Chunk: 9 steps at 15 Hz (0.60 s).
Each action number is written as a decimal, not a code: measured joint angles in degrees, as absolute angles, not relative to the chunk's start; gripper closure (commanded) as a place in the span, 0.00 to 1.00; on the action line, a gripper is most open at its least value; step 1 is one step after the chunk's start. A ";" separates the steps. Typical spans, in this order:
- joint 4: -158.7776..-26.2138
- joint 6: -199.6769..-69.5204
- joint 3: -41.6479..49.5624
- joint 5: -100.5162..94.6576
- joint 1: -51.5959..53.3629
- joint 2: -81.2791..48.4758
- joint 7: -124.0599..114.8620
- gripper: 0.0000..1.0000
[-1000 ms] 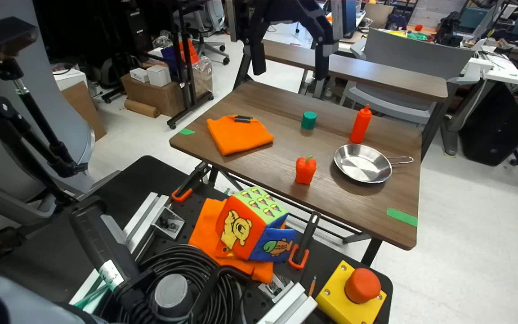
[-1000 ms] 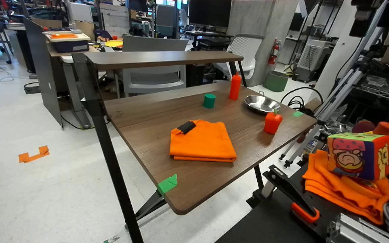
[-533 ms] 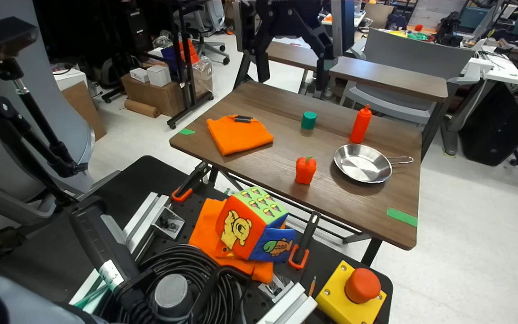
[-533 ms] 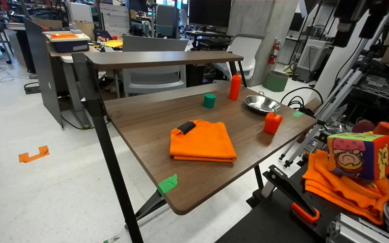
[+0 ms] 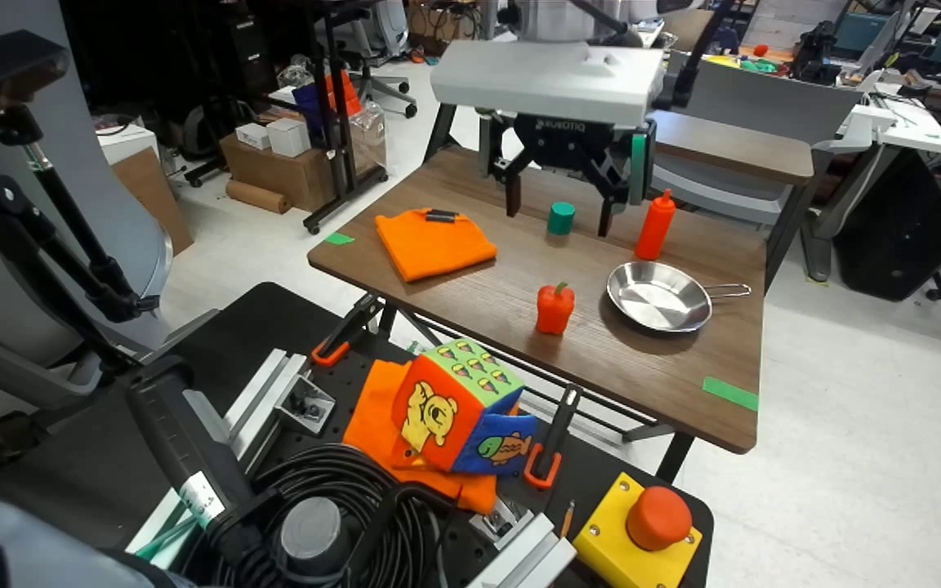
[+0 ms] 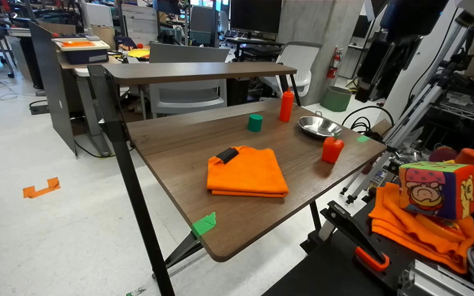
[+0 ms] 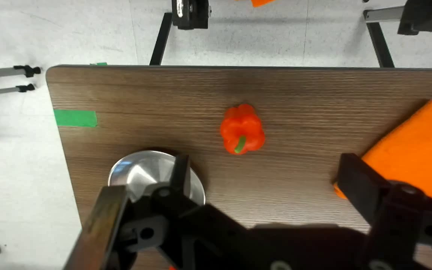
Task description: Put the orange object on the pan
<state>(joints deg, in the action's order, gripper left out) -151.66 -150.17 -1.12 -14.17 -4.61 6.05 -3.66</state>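
Note:
The orange object is an orange-red bell pepper with a green stem. It stands upright on the table in both exterior views (image 5: 555, 310) (image 6: 332, 150) and in the wrist view (image 7: 240, 125). The shiny round pan (image 5: 658, 296) lies beside it; it also shows in an exterior view (image 6: 318, 126) and, partly behind a finger, in the wrist view (image 7: 137, 168). The pan holds nothing visible. My gripper (image 5: 559, 219) is open and empty, above the table. In the wrist view the spread fingers (image 7: 264, 168) frame bare table, with the pepper just beyond them.
A red squeeze bottle (image 5: 655, 229) stands close to the pan. A green cylinder (image 6: 255, 123) stands farther back. A folded orange cloth (image 6: 247, 174) lies at the table's other end. A raised shelf (image 6: 204, 70) runs along the table's far side.
My gripper has come down toward the table, and more of the wrist and white arm now shows. In an exterior view it also moved leftward. The pepper, pan and other objects have not moved.

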 measured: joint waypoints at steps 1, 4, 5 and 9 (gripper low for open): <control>-151.18 -152.03 -0.52 -14.40 -4.62 3.69 -2.78 0.00; -148.53 -154.21 0.87 -14.32 -4.62 -3.25 -0.28 0.00; -147.26 -154.20 1.18 -14.25 -4.62 -5.55 0.45 0.00; -140.87 -154.09 1.60 -13.51 -4.62 -14.93 4.05 0.00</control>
<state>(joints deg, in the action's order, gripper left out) -140.87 -154.09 1.60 -13.51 -4.62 -14.93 4.05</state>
